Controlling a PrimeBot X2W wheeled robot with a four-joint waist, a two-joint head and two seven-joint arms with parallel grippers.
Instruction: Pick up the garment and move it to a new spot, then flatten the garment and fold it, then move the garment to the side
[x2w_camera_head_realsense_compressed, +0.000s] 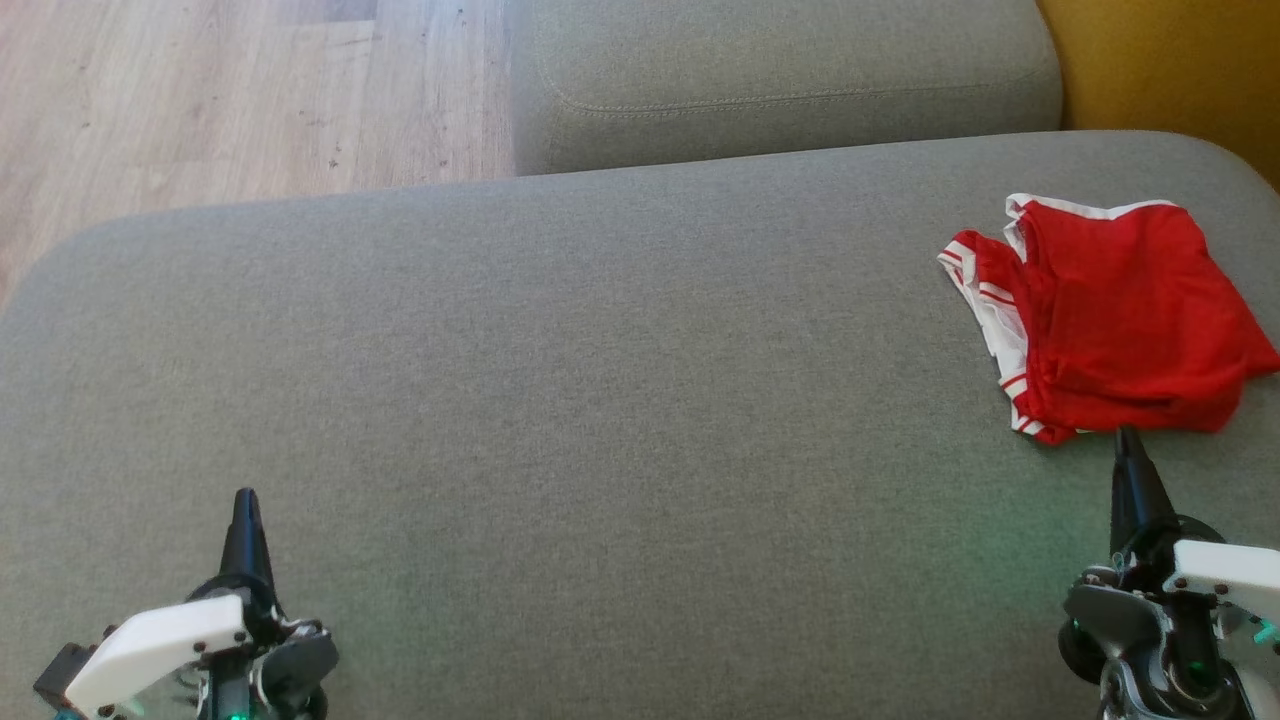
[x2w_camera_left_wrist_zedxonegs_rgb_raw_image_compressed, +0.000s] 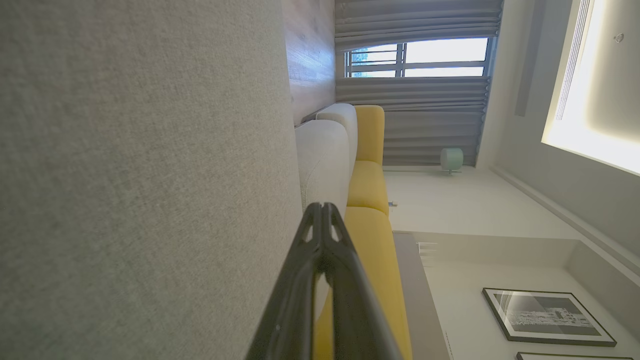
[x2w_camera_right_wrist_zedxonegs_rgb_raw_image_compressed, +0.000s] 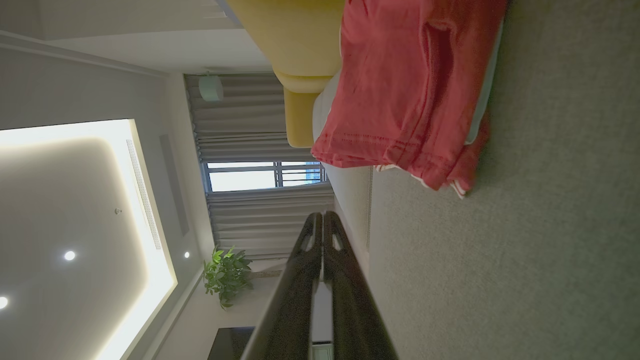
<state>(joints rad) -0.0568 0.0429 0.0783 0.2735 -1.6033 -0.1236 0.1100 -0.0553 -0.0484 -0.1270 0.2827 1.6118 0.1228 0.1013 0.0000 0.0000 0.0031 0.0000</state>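
Grey seat cushion (x2w_camera_head_realsense_compressed: 600, 380) fills most of what I see from the head camera, and I start at the tools. My right gripper (x2w_camera_head_realsense_compressed: 1127, 438) has its two fingers pressed together and holds nothing; its tip sits just beside the near hem of the garment (x2w_camera_head_realsense_compressed: 1130, 310), and I cannot tell whether it touches the cloth. My left gripper (x2w_camera_head_realsense_compressed: 245, 497) is likewise closed and empty, well apart from the garment, low on the left side of the cushion. The garment is red with white trim, doubled over into a compact shape at the far right of the cushion, near its edge. From that I judge the fold is made and the last step, moving it to the side, is in hand or just done. If it needs to go further over, my next move calls for opening the right fingers, pinching the near hem through all layers, and sliding it without undoing the fold. My count: one garment, two grippers, two fingers each. Beyond lie a second grey cushion (x2w_camera_head_realsense_compressed: 780, 80), yellow upholstery (x2w_camera_head_realsense_compressed: 1180, 60) and wooden floor (x2w_camera_head_realsense_compressed: 200, 100).
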